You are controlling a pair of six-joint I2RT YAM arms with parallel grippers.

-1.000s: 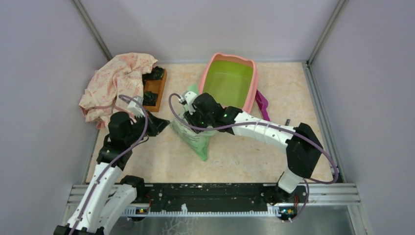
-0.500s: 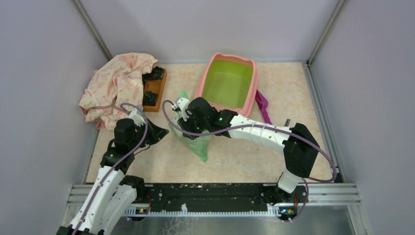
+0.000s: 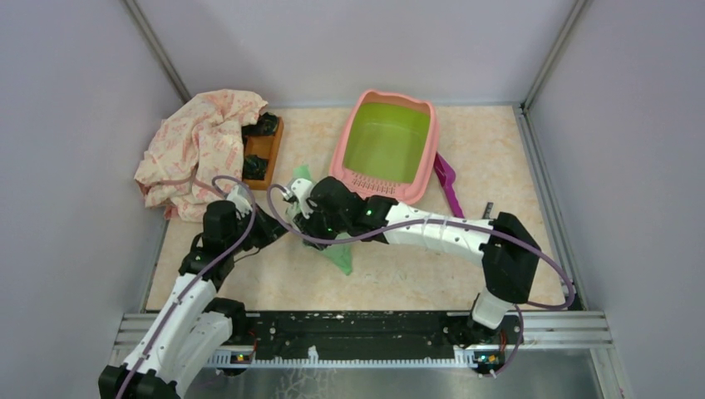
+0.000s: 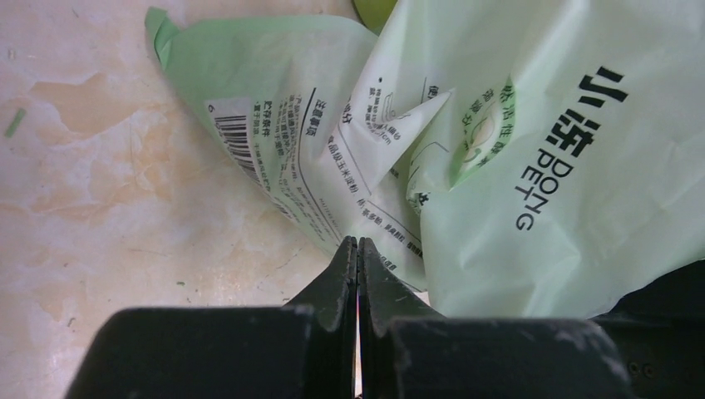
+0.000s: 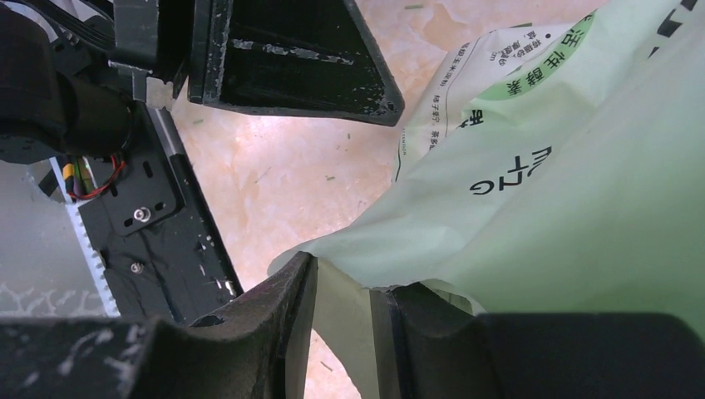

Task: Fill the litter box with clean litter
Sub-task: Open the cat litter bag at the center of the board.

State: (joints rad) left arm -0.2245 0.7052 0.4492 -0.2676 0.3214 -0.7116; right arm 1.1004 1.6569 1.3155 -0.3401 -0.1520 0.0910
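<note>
Right wrist view: the right gripper has its jaws partly apart, and a fold of the light green printed plastic bag lies loose between them. The film fills the gap and spreads up and to the right.

In the left wrist view the left gripper has its jaws pressed fully together. Their tips are at the lower edge of the bag, below the white printed panel with the barcode. I cannot tell whether any film is caught between them.

In the top external view both grippers meet at the bag near the middle of the tabletop, and the bag's lower corner points toward the near edge. What the bag holds is hidden.

The rectangular pink-rimmed plastic litter box sits by the far edge, just beyond the right gripper, with its slotted ledge toward the arms. Its lime-green inside shows right across. A magenta plastic scoop lies just beside the box's right side.
</note>
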